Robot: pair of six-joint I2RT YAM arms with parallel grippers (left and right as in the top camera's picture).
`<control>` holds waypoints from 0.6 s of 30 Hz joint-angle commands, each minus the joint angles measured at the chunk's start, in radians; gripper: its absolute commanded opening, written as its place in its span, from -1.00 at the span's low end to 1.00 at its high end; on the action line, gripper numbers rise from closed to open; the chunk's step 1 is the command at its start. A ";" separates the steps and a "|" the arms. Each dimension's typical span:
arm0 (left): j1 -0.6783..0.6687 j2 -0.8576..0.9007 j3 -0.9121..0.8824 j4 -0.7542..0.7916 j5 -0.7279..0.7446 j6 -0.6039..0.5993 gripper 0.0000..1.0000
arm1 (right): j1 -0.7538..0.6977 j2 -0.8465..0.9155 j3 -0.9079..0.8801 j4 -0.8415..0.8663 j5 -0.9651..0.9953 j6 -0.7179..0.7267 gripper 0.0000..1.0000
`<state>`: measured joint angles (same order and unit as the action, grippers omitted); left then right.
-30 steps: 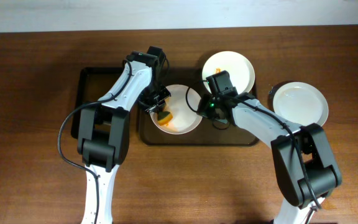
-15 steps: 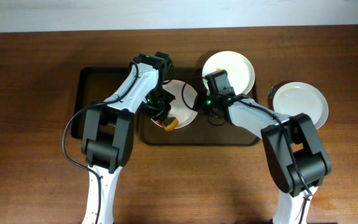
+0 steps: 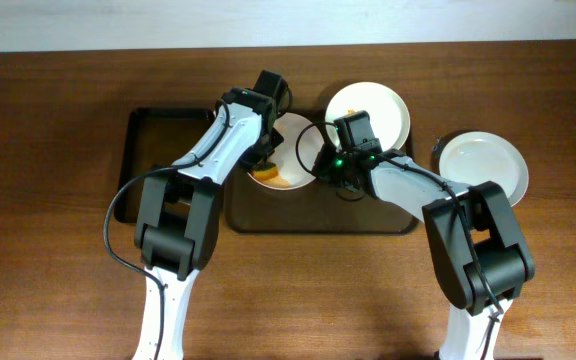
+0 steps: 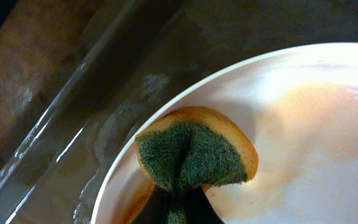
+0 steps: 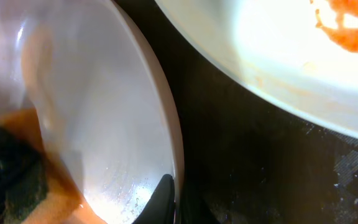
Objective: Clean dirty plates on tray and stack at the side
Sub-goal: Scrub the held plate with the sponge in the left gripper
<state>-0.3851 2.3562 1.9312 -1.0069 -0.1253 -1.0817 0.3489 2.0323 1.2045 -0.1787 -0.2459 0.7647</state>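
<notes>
Desk (image 3: 58, 290) far-edge centre, tray (image 3: 268, 218): L gripper (image 4: 179, 211) pinches sponge (image 4: 191, 155), scrubbing middle plate (image 4: 316, 149); R gripper (image 5: 173, 202) clamps its rim; next: wipe leftover orange film.

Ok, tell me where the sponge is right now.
In the overhead view the sponge sits on the lower-left part of the middle plate on the brown tray, pinched in the left claw.
</notes>
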 commanded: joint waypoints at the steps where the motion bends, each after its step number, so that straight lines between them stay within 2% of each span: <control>1: 0.014 0.021 -0.014 0.056 -0.058 0.200 -1.00 | -0.005 0.035 -0.009 -0.016 0.005 -0.027 -0.92; 4: 0.014 0.021 -0.014 0.080 -0.048 0.320 -1.00 | -0.005 0.035 -0.009 -0.016 0.002 -0.027 -0.92; 6: 0.014 0.021 -0.014 0.114 0.052 0.492 -1.00 | -0.005 0.035 -0.009 -0.016 0.002 -0.027 -0.92; 8: 0.014 0.021 -0.014 0.124 0.133 0.602 -1.00 | -0.005 0.035 -0.009 -0.016 0.001 -0.027 -0.92; 11: 0.014 0.021 -0.014 0.194 0.175 0.920 -1.00 | -0.005 0.035 -0.009 -0.016 -0.010 -0.027 -0.92; 13: 0.014 0.021 -0.014 0.253 0.175 0.976 -1.00 | -0.005 0.035 -0.009 -0.016 -0.010 -0.027 -0.92; 15: 0.015 0.021 -0.014 0.358 0.174 0.980 -1.00 | -0.005 0.035 -0.009 -0.016 -0.010 -0.027 -0.92; 18: 0.014 0.021 -0.014 0.362 0.187 0.979 -1.00 | -0.005 0.035 -0.009 -0.016 -0.010 -0.027 -0.92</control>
<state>-0.3710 2.3569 1.9182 -0.6468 0.0410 -0.1310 0.3450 2.0327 1.2045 -0.1787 -0.2489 0.7635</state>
